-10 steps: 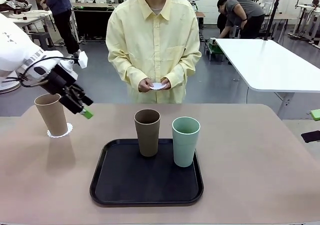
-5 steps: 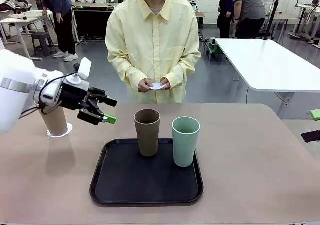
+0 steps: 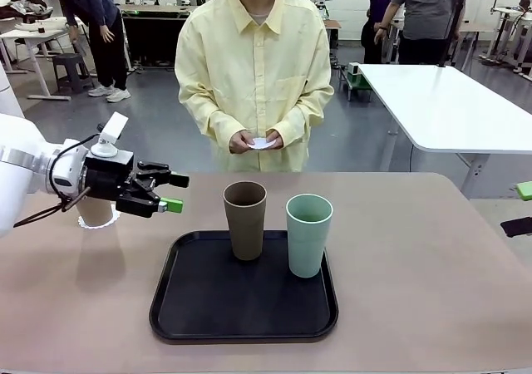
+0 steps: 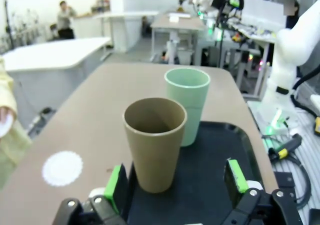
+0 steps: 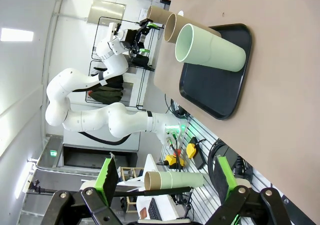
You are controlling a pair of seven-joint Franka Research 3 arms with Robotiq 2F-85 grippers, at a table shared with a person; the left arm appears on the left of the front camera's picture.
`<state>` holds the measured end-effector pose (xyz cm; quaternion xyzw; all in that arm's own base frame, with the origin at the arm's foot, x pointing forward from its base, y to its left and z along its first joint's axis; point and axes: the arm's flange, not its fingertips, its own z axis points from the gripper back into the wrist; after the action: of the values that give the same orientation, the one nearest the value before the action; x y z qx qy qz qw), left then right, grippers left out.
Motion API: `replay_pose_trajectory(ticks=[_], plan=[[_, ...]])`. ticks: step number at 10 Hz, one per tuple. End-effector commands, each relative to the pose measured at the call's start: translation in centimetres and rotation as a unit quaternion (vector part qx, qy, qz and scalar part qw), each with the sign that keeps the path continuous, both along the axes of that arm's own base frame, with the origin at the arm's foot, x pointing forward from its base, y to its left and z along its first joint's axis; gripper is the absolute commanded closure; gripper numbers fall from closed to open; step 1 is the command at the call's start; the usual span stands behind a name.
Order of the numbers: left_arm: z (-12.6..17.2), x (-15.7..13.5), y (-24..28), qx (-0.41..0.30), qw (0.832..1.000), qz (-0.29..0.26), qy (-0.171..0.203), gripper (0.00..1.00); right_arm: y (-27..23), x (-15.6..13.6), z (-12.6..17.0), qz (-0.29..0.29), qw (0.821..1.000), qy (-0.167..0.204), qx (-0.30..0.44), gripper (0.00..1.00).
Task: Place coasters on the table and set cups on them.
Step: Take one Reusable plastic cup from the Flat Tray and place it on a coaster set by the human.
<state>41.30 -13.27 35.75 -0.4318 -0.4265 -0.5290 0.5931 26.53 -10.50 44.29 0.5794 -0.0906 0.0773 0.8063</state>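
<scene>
The tall brown-tan matte tumbler on the black rounded-square tray should be straddled squarely, mid-height, by the released, empty left jaws before being clamped.

A grey floor runs back to a dark bench along the far side, under even, bright light. A big white table stands at the right, with a small white table and a stool at the far left. Three people are near the back, one bending at the left and two at the right.
</scene>
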Motion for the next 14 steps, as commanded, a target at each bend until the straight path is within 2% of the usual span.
replay_pose_trajectory(ticks=[1,2,8,11,14], plan=[[-0.9,1.0,-1.1,-0.004,1.000,0.012,-0.003,0.00,-0.1,0.1,0.0,0.002,1.000,-0.006,0.009,0.00],[0.0,0.0,0.0,0.000,1.000,0.000,0.000,0.00,-0.1,0.1,0.0,0.002,1.000,-0.006,0.009,0.00],[-0.2,0.4,-0.1,-0.001,1.000,0.002,0.003,0.00,-0.1,0.1,0.0,0.002,1.000,-0.006,0.009,0.00],[-4.6,1.5,-2.4,0.000,0.999,-0.025,-0.019,0.00,-0.1,0.1,0.0,0.002,1.000,-0.006,0.009,0.00],[-7.5,1.8,-3.0,-0.006,0.999,-0.030,-0.038,0.00,-0.1,0.1,0.0,0.002,1.000,-0.006,0.009,0.00]])
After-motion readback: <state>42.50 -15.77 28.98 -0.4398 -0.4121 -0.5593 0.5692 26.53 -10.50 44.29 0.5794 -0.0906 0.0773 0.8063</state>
